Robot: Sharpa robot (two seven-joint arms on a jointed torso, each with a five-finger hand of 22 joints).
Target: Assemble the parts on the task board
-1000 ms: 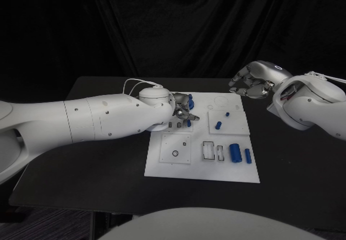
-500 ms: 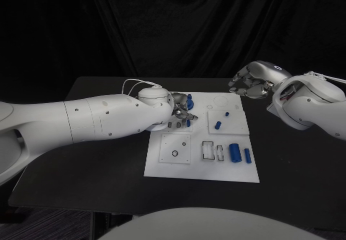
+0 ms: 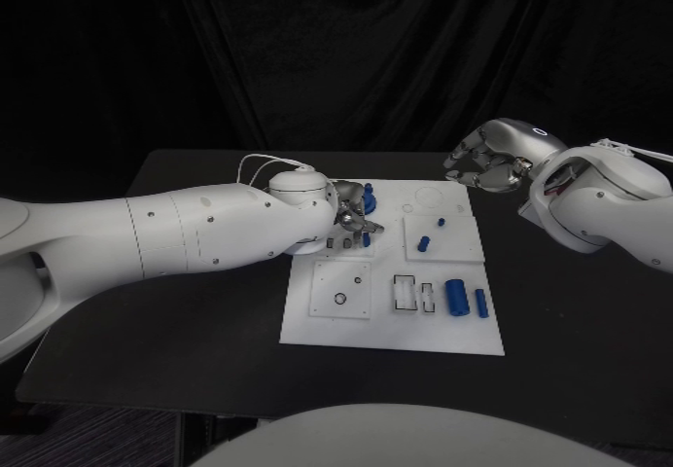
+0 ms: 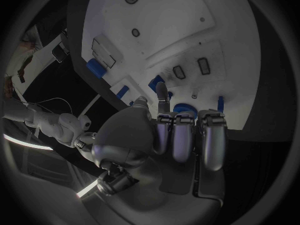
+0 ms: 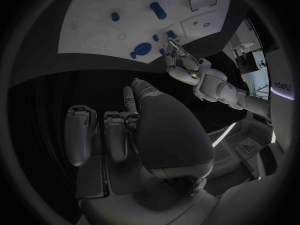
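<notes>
- White task board (image 3: pixel 393 336) lies in the middle of the black table (image 3: pixel 183 331), with blue parts scattered over it.
- At the board's far-left corner the left hand (image 3: pixel 351 216) is low over the surface, its fingers (image 4: pixel 164 96) at a small blue block (image 4: pixel 184 109); whether it actually grips that piece or only touches it cannot be told.
- A blue part stands upright (image 3: pixel 369 196) just beyond that hand, near the board's far edge.
- Two long blue parts lie side by side near the board's right edge: a thicker cylinder (image 3: pixel 456 294) and a thin rod (image 3: pixel 481 304).
- On the raised square tile to the right of the left hand sit a short blue peg (image 3: pixel 424 243) and a smaller blue piece (image 3: pixel 442 222).
- The right hand (image 3: pixel 484 167) hangs in the air beyond the board's far-right corner, fingers (image 5: pixel 115 135) curled in on nothing.
- Part of a printed word shows on a lit strip at the edge of the right wrist view (image 5: pixel 280 85); it is too small and cut off to read with certainty.
</notes>
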